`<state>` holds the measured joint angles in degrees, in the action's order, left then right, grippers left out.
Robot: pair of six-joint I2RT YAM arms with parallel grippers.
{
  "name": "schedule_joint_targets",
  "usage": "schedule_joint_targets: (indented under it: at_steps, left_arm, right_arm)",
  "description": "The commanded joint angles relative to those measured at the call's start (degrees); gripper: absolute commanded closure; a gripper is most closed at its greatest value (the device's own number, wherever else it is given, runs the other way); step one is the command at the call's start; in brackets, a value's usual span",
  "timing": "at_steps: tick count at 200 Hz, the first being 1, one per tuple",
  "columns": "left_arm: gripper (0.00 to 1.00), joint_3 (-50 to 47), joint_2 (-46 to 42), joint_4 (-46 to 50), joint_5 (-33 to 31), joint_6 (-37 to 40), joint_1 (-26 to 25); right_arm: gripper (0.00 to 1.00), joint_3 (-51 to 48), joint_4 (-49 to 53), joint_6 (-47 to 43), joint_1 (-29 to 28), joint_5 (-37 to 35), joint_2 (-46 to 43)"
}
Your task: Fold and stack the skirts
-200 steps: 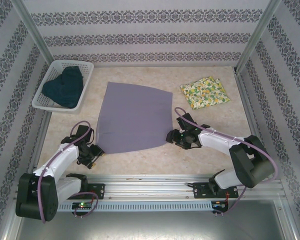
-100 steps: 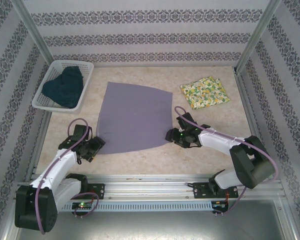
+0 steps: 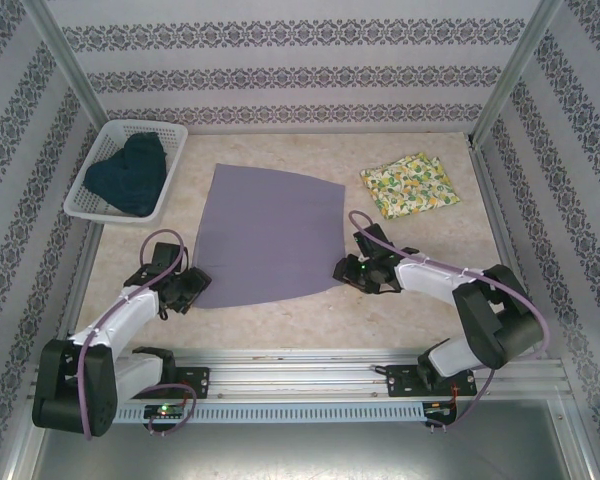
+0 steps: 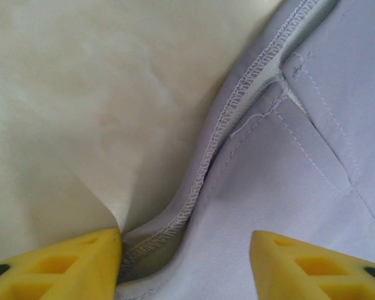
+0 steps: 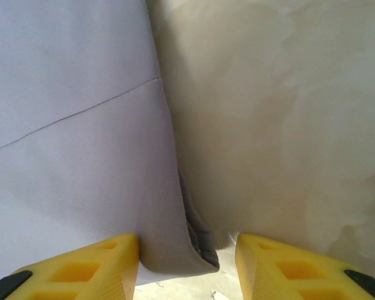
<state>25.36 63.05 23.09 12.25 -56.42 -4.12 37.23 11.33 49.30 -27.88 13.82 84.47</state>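
My left gripper [image 3: 192, 283] has moved in to the near-left corner of the grey-lavender skirt [image 3: 270, 235]. My right gripper [image 3: 342, 270] has barely shifted at the near-right corner. Both are spread astride the hem. The yellow skirt [image 3: 410, 185] lies folded far right, and the dark blue skirt [image 3: 128, 172] sits in the basket [image 3: 175, 131].

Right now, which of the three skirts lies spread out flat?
The grey skirt, in the middle. The yellow skirt is folded at the far right; the blue skirt is bunched up in the basket.
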Motion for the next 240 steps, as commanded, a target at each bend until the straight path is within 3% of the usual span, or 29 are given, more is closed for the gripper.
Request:
schedule_joint_targets:
  at_steps: [1,25,62,73,92,124,177,240]
  left_arm:
    - [0.5,0.2,0.4,0.9,2.5,0.5,0.1]
    - [0.69,-0.3,0.3,2.2,3.6,1.0,0.1]
    - [1.0,3.8,-1.2,8.2,3.3,4.4,0.1]
    - [1.0,6.6,-2.3,12.0,2.7,6.3,0.1]
    - [1.0,12.0,-3.8,16.6,0.9,9.3,0.2]
    - [1.0,22.7,2.2,14.2,0.5,12.5,2.1]
    - [1.0,39.4,21.7,2.7,3.7,17.7,3.8]
    - [1.0,57.1,43.8,-3.2,6.6,20.4,5.7]
  right_arm:
    - [0.58,1.0,0.6,-0.5,-0.6,1.9,1.2]
    - [0.69,1.3,-0.6,-1.2,-0.8,3.2,2.1]
    - [0.94,2.0,0.1,-1.2,-0.8,4.9,0.5]
    - [1.0,2.1,1.2,-1.3,-0.8,5.1,-1.8]
    - [1.0,3.1,3.1,-1.7,0.6,5.4,-5.7]
    - [1.0,10.7,3.5,-4.1,6.1,6.8,-5.2]
    - [1.0,28.5,1.5,-8.9,12.4,8.2,8.4]
    - [1.0,46.2,0.9,-9.3,16.2,12.2,28.6]
